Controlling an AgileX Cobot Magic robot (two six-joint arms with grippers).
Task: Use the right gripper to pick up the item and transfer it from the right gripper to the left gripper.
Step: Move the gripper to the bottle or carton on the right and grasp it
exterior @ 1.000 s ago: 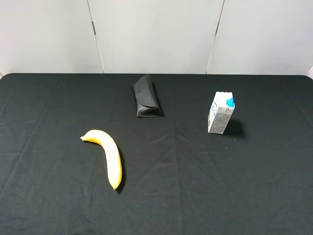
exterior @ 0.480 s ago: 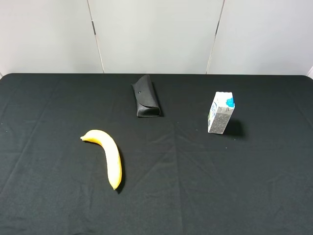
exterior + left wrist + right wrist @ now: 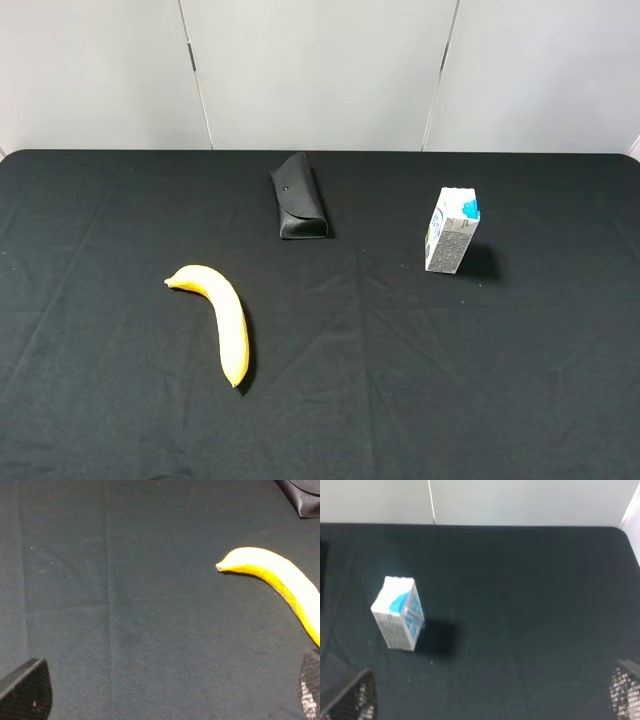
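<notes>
The small white milk carton (image 3: 452, 231) with a blue top stands upright on the black table, right of centre. It also shows in the right wrist view (image 3: 398, 613), ahead of my right gripper (image 3: 490, 696), off toward one finger. The right gripper is open and empty, with only its two mesh-padded fingertips (image 3: 351, 696) in view. My left gripper (image 3: 165, 692) is open and empty above the cloth, with one fingertip (image 3: 27, 689) at each lower corner. Neither gripper shows in the exterior view.
A yellow banana (image 3: 222, 317) lies left of centre; it also shows in the left wrist view (image 3: 280, 582), close to one finger. A black glasses case (image 3: 298, 209) lies at the back middle. A white wall runs behind the table's far edge (image 3: 320, 151).
</notes>
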